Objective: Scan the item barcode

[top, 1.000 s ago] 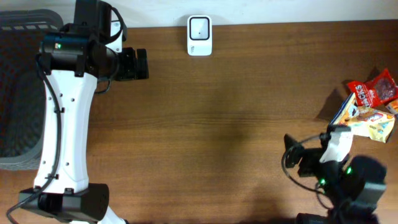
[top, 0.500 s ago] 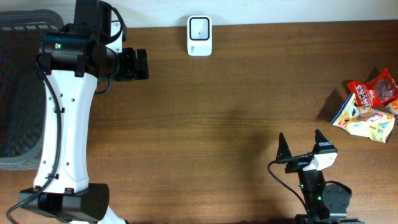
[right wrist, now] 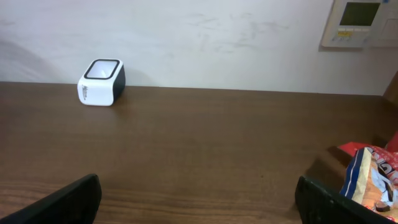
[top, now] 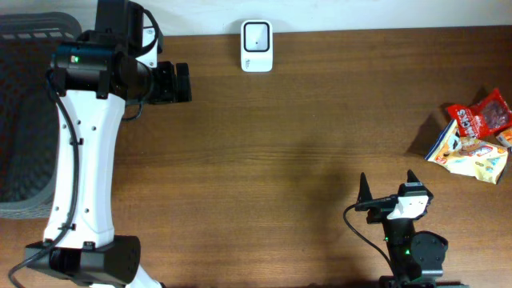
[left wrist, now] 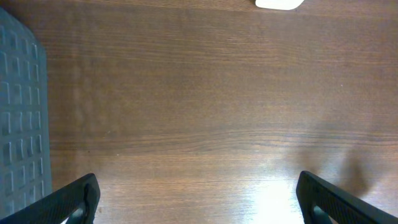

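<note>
snack packets (top: 470,154): a small heap of overlapping crinkly bags lying on the desk (top: 304,144); no barcode shows from here.
risk: a pinch may catch two bags at once or skid on the slick foil, because they overlap; a barcode turned away from the scanner (top: 257,46) would give no read.
packets to right hand (top: 387,186): ahead and off to its right, well apart.
right hand: fingers spread wide, holding nothing.
scanner: far ahead and left of the right hand.
left hand (top: 182,82): fingers apart, empty, scanner near on its right.
</note>
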{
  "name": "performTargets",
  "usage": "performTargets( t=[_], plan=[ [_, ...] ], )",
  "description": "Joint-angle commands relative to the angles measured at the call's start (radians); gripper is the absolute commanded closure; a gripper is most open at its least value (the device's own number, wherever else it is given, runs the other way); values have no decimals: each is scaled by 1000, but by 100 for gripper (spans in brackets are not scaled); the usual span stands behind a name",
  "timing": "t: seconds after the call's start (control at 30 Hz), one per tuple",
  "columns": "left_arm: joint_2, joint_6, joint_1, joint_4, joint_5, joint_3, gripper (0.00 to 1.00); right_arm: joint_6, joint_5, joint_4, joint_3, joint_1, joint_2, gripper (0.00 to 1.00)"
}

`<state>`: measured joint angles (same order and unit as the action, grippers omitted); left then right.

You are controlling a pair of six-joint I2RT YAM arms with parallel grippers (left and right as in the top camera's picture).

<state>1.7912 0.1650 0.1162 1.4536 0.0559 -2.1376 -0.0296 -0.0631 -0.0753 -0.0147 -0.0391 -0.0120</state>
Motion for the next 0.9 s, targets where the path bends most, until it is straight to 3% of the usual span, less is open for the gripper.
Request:
performTargets(
  t=[0.0,0.7,0.8,0.87],
  plan=[
    [-9,5,-1,-2,8,-4,1,-7,15,-3,9,35,9,1],
    [-10,0,-3,10,-14,-5,1,-8,12,0,9,32,9,2],
    [-67,0,-3,1,-19,5,1,-8,12,0,9,32,9,1],
    [-159,-42,-1,-43,-19,103,1,-8,12,0,9,32,9,2]
  ],
)
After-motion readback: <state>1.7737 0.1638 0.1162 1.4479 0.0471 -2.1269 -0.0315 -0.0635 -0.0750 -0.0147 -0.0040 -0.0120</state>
